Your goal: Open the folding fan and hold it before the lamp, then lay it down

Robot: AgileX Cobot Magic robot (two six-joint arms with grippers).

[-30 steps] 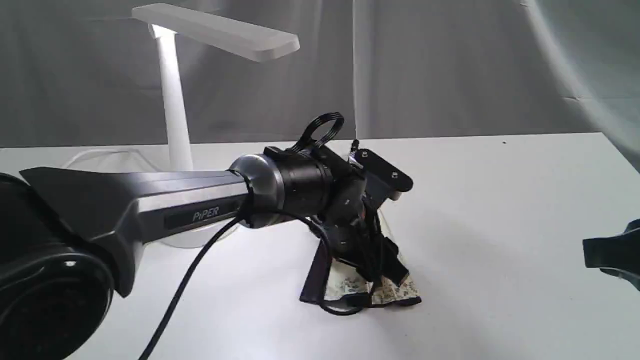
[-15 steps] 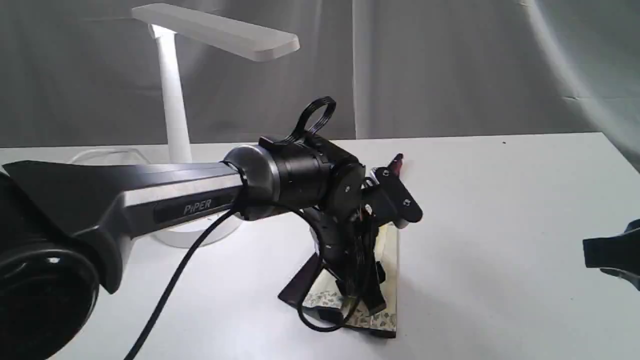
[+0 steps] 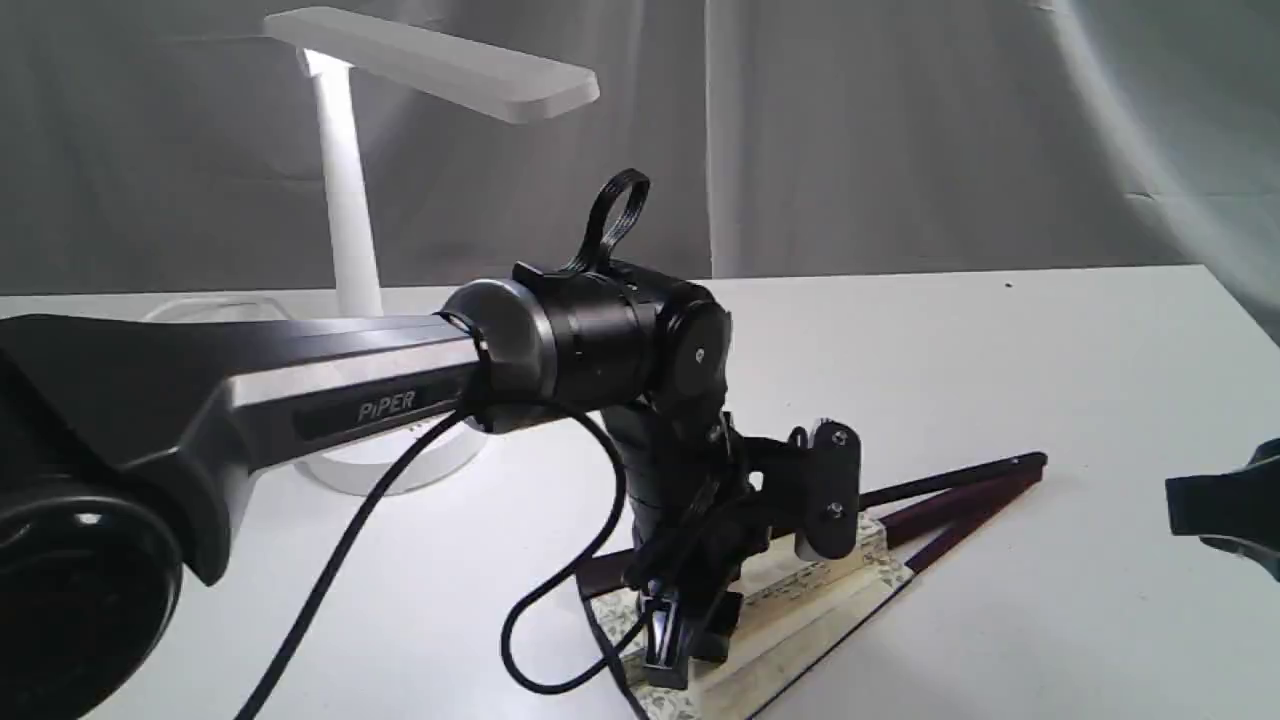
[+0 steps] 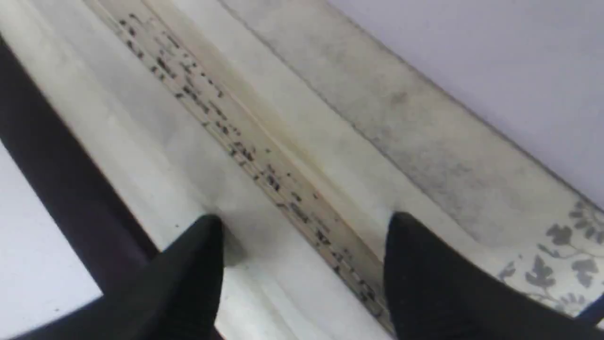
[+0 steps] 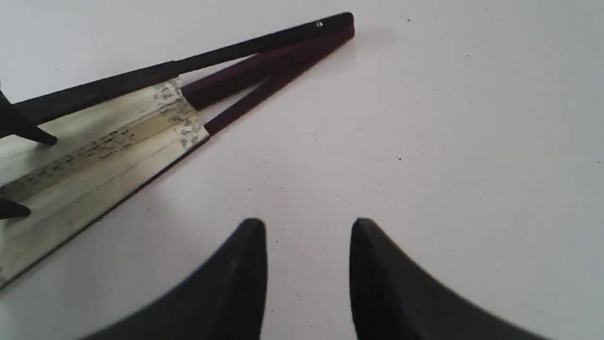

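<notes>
The left end effector [image 4: 302, 225] points down at the folding fan [image 4: 264, 141], fingers spread over its pleated leaf. The fan lies on the tabletop [image 3: 1050, 350] opened only to a narrow wedge, well apart from the lamp [image 3: 345, 200]. The right end effector [image 5: 307, 231] hovers beside the fan's ribs, also spread.

A white table [image 3: 1050, 330] is carrying two items. A folding fan [image 3: 800, 610] is lying partly opened toward the front of the exterior view, its cream pleated leaf resting on the surface and its dark maroon ribs [image 3: 960, 490] tapering away to the right. A white lamp [image 3: 345, 220] is standing well apart at the back left.
</notes>
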